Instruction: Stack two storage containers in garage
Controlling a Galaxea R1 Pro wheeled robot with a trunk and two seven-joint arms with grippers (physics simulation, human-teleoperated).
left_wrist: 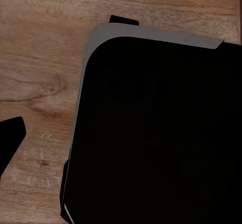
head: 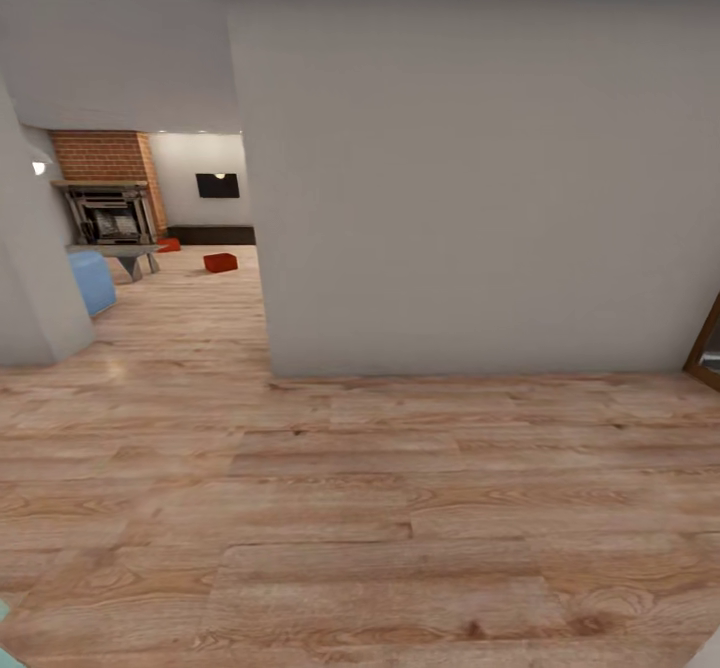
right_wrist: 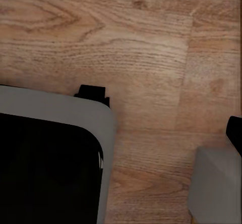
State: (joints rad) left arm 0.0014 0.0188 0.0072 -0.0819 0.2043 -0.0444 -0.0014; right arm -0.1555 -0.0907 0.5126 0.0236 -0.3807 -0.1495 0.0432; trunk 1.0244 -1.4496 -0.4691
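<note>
Facing a grey partition wall across light wood-plank floor, with an opening at its left end giving onto the living room. Far down that opening: a red-brick fireplace with dark surround, a black wall screen, a long low dark bench along the back wall, a grey table and a blue seat nearer. Two orange-red storage containers lying on the planks there, one out in the open, the other just beside the table's far end, well apart from the robot. Probably still at the approach stage: nothing carried, both trays untouched. Wrist cameras pointing down at planks and the dark, grey-edged base, likely arms tucked for driving. Fingers not clearly shown; cannot tell whether either gripper is spread or closed. Next, likely steering left around the wall's corner.
</note>
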